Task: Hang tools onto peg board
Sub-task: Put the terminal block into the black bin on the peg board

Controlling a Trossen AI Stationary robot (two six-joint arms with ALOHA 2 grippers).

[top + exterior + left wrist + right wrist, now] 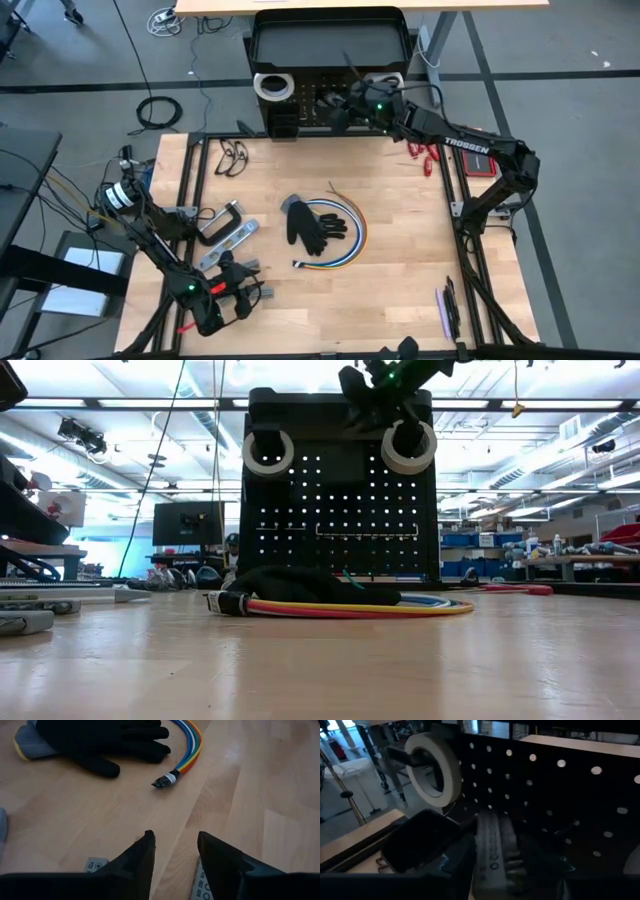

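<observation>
The right gripper sits at the peg board, at twelve o'clock on the table, its jaws part open around a grey hand tool – whether it grips, I cannot tell. Release only once the tool hangs on the board – then back straight off. The left gripper waits at seven o'clock, part open and empty.

Overhead looks straight down on the desk; the low camera faces level toward the peg board, shared with the close right wrist view.
</observation>
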